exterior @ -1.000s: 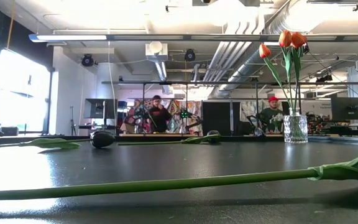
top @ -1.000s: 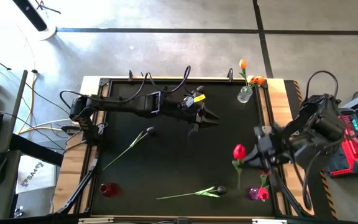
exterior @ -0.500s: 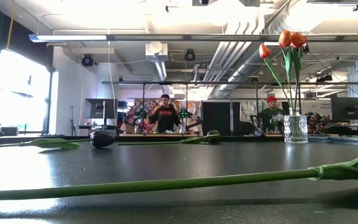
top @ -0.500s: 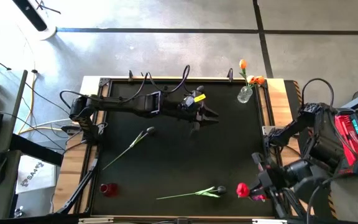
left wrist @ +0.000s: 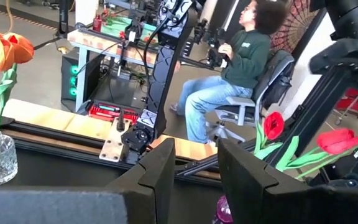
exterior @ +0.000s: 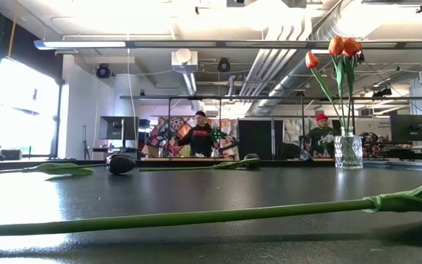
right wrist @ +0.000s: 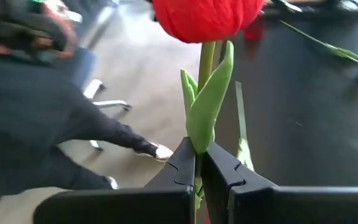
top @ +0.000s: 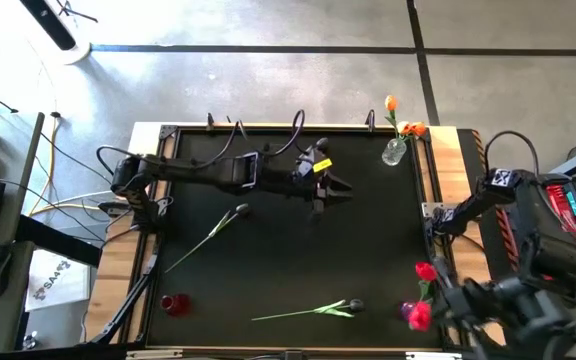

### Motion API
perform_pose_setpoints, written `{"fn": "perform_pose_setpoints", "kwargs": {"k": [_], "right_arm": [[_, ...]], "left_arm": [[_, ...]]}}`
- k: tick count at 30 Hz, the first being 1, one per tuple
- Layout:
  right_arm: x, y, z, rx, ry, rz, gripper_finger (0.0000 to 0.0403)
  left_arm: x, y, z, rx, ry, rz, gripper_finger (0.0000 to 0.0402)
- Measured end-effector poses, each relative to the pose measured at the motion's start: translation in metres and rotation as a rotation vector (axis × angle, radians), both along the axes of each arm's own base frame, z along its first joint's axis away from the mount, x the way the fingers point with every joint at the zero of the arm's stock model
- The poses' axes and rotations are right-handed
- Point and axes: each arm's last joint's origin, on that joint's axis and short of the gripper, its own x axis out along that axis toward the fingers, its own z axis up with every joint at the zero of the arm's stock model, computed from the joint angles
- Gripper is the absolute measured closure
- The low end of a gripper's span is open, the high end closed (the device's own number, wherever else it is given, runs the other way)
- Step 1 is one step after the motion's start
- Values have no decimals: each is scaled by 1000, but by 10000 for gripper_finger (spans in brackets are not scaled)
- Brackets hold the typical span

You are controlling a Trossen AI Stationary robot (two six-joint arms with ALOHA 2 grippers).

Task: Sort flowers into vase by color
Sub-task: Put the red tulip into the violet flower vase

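Red tulip (right wrist: pixel 207 15) pinched in right gripper (right wrist: pixel 199 163) — left gripper (left wrist: pixel 194 174) idle, empty

Flowers and vases on the table, counted.
Three orange tulips (top: pixel 408 127) in the far-right clear vase (top: pixel 394 152); two red tulips (top: pixel 423 295) near right, by a purple vase (top: pixel 407 311); three dark tulips (top: pixel 313 311) lying flat; one red vase (top: pixel 175 304) near left.

Matt black table (top: pixel 268 270), cut-glass vase (exterior: pixel 348 152), wooden edge (top: pixel 118 270)
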Motion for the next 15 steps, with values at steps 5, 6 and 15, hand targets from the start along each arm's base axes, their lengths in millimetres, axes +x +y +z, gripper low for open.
{"fn": "perform_pose_setpoints", "kwargs": {"k": [5,6,15], "right_arm": [[-18,5,10,54,-81,57,403],[-21,6,12,61,-90,64,403],[-45,0,-10,-81,-32,-67,403]], "left_arm": [[0,-7,0,0,0,36,293],[0,-8,0,0,0,40,293],[-1,-18,0,-35,5,64,293]]}}
